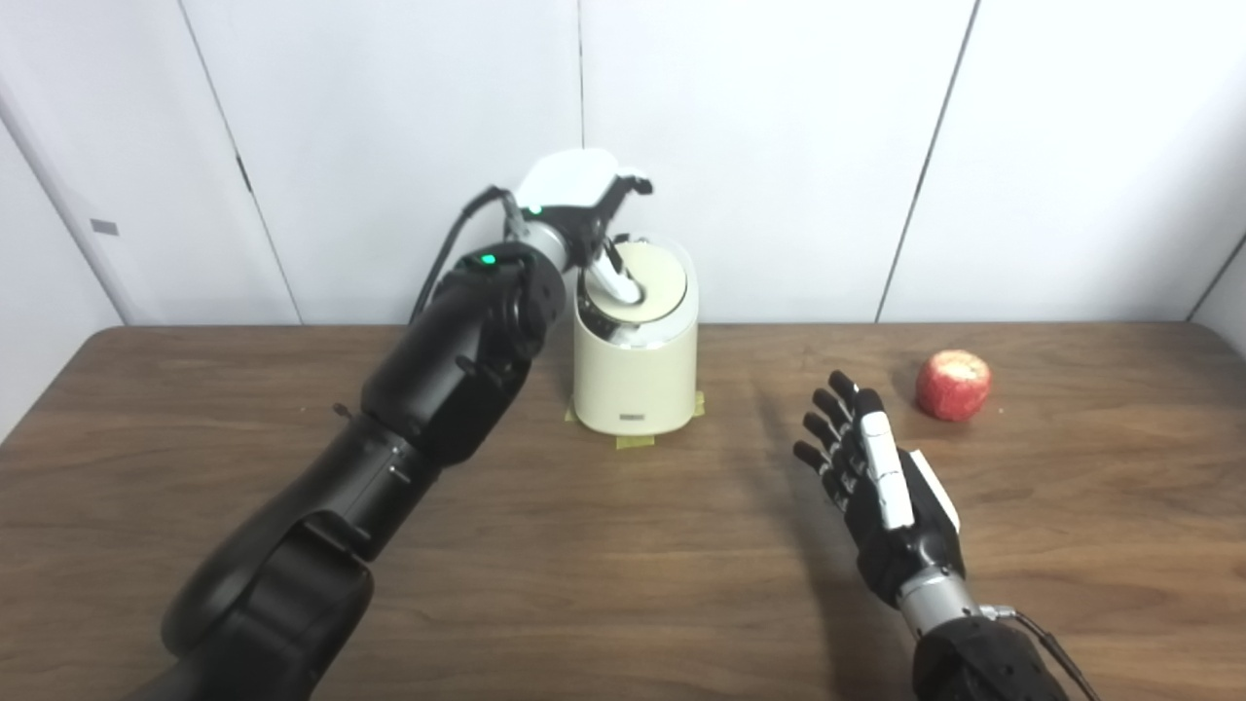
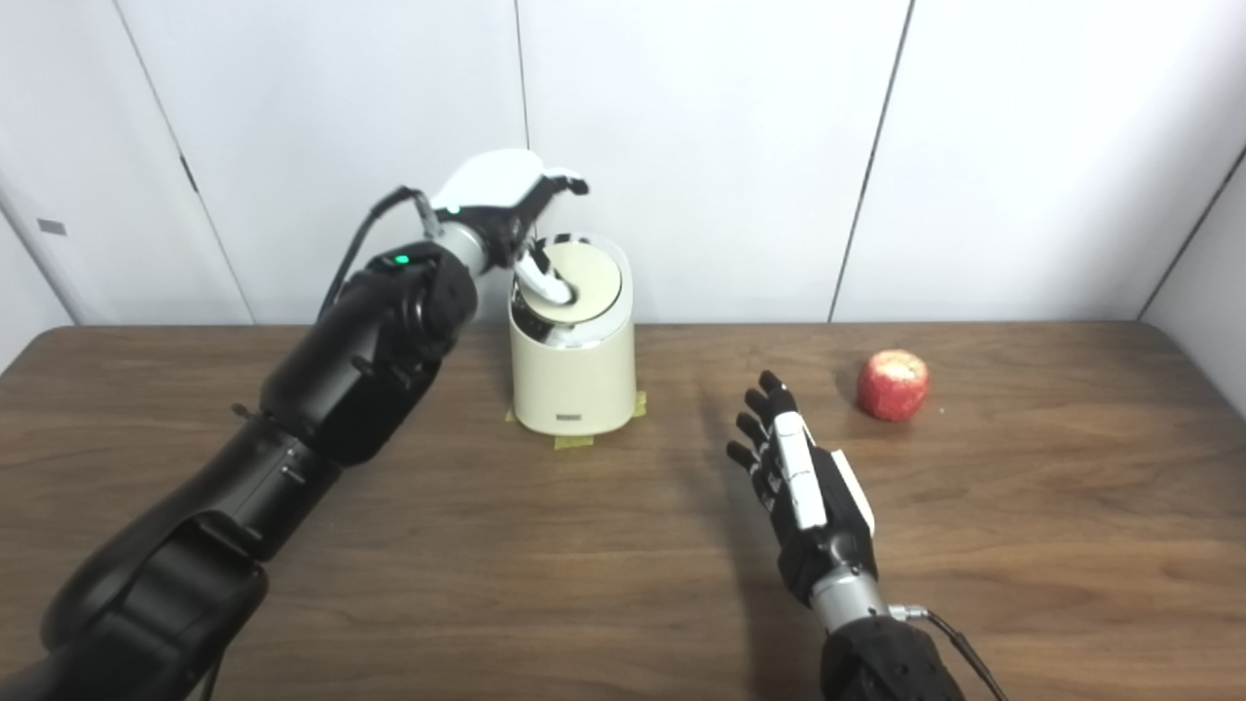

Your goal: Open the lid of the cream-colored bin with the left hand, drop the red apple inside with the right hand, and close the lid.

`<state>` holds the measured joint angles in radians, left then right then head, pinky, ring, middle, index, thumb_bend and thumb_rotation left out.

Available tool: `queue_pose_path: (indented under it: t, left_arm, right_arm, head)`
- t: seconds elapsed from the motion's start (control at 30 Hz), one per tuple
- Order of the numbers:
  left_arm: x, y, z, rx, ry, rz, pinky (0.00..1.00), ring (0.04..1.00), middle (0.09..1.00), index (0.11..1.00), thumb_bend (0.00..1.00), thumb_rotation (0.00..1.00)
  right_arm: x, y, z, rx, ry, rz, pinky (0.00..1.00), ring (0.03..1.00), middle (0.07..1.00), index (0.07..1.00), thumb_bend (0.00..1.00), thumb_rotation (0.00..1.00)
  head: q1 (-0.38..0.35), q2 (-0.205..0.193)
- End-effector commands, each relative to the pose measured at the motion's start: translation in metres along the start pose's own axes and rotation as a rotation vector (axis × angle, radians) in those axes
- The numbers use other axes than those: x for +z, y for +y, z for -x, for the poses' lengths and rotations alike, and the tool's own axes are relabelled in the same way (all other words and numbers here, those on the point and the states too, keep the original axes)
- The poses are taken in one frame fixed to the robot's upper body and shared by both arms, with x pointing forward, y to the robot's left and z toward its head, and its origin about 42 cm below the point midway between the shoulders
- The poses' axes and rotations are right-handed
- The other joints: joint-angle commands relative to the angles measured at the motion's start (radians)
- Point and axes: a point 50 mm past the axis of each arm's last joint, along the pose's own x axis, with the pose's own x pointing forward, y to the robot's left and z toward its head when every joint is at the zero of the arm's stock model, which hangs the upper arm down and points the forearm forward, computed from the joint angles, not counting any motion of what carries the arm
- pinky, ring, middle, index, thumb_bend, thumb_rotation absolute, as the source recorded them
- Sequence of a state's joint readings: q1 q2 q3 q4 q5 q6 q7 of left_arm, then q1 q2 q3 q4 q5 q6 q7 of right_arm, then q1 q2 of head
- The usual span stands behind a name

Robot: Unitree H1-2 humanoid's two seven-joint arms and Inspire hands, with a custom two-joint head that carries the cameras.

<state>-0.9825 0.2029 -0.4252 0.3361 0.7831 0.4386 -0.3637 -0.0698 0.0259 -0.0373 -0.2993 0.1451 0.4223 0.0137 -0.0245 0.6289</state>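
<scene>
Cream-colored bin (image 1: 635, 375) stands upright at the back middle of the table (image 1: 604, 555), near the wall. Strips of yellowish tape (image 1: 638, 440) show at its base. Its round lid (image 1: 650, 280) slants toward the camera and looks tipped inward at the front, though how far open is hard to tell. The left hand (image 1: 584, 209) is over the bin top, white back of the hand up; one light finger (image 1: 615, 280) reaches down onto the lid, pressing on its near part. The other fingers curl above the rim with nothing held; the hand is open.

Red apple (image 1: 953, 386) sits on the table to the right of the bin, well apart from it, with a pale patch on top. It is untouched. The right hand (image 1: 876, 482) is near the apple, in front of it and to its left, not touching. That hand is empty: fingers straight, slightly spread, pointing away toward the wall, thumb edge up. It hangs well above the table.

Surface: dark brown wood-grain tabletop, filling the lower half of both views. Behind it, plain white wall panels (image 1: 759, 146) with thin dark seams. The black left arm (image 1: 409, 419) crosses the table's left side diagonally, green lights near the wrist. A cable (image 1: 443, 253) loops behind the forearm.
</scene>
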Motion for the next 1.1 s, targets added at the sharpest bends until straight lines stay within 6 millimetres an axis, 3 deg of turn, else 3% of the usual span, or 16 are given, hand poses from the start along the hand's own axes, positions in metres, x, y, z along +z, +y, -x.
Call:
queue_pose_path:
  t: [0.0,0.13,0.27,0.43,0.53,0.6,0.7,0.77,0.8,0.93,0.97,1.07]
  left_arm:
    - [0.012,0.049,0.004,0.110,-0.021,0.063,0.76,0.824,0.852,0.833,0.90,0.00]
    - [0.008,0.071,0.019,0.155,-0.046,0.267,0.64,0.765,0.816,0.819,0.80,0.00]
    - [0.004,0.083,0.040,0.256,-0.065,0.426,0.65,0.758,0.785,0.767,0.64,0.08]
    - [-0.004,0.083,0.067,0.344,-0.104,0.574,0.68,0.764,0.759,0.719,0.55,0.07]
    - [-0.015,0.074,0.087,0.346,-0.094,0.599,0.77,0.827,0.813,0.738,0.48,0.17]
    - [-0.028,0.065,0.099,0.324,-0.101,0.656,0.76,0.816,0.815,0.752,0.44,0.22]
    - [-0.054,0.050,0.113,0.276,-0.112,0.758,0.71,0.768,0.791,0.784,0.43,0.37]
    - [-0.069,0.040,0.121,0.250,-0.105,0.810,0.74,0.790,0.811,0.813,0.44,0.49]
    - [-0.081,0.030,0.128,0.238,-0.100,0.854,0.75,0.797,0.817,0.821,0.45,0.51]
    - [-0.112,-0.006,0.156,0.221,-0.061,0.967,0.79,0.832,0.847,0.868,0.41,0.62]
    - [-0.117,-0.014,0.161,0.224,-0.046,0.991,0.80,0.836,0.853,0.874,0.41,0.70]
    - [-0.128,-0.037,0.176,0.231,-0.004,1.049,0.82,0.848,0.864,0.886,0.39,0.78]
  right_arm:
    - [0.020,0.005,-0.006,0.024,-0.080,0.000,0.91,0.958,0.970,0.973,0.48,0.91]
    - [0.019,0.004,-0.006,0.026,-0.077,-0.002,0.91,0.962,0.976,0.975,0.49,0.91]
    - [0.019,0.003,-0.006,0.025,-0.081,0.007,0.90,0.956,0.972,0.969,0.48,0.91]
    - [0.020,-0.001,-0.008,0.009,-0.087,0.013,0.91,0.951,0.968,0.962,0.50,0.90]
    - [0.022,-0.006,-0.010,-0.004,-0.095,0.009,0.91,0.959,0.975,0.962,0.50,0.86]
    - [0.025,-0.011,-0.011,-0.025,-0.110,0.041,0.89,0.947,0.969,0.954,0.53,0.76]
    - [0.031,-0.022,-0.013,-0.063,-0.130,0.155,0.78,0.889,0.938,0.943,0.55,0.41]
    - [0.035,-0.028,-0.014,-0.076,-0.143,0.229,0.74,0.870,0.926,0.936,0.61,0.31]
    - [0.038,-0.035,-0.015,-0.094,-0.155,0.294,0.73,0.867,0.923,0.935,0.63,0.29]
    - [0.046,-0.059,-0.023,-0.140,-0.194,0.421,0.86,0.881,0.913,0.927,0.67,0.26]
    - [0.048,-0.064,-0.026,-0.150,-0.199,0.428,0.90,0.888,0.911,0.922,0.71,0.22]
    - [0.056,-0.075,-0.031,-0.194,-0.225,0.451,0.86,0.880,0.901,0.909,0.75,0.13]
  head:
    - [-0.001,0.001]
    - [-0.001,0.001]
    - [-0.001,0.000]
    - [-0.011,0.001]
    - [-0.016,-0.002]
    - [-0.020,-0.005]
    - [-0.042,-0.008]
    - [-0.052,-0.008]
    - [-0.079,-0.006]
    - [-0.140,-0.010]
    - [-0.140,-0.010]
    - [-0.186,-0.013]
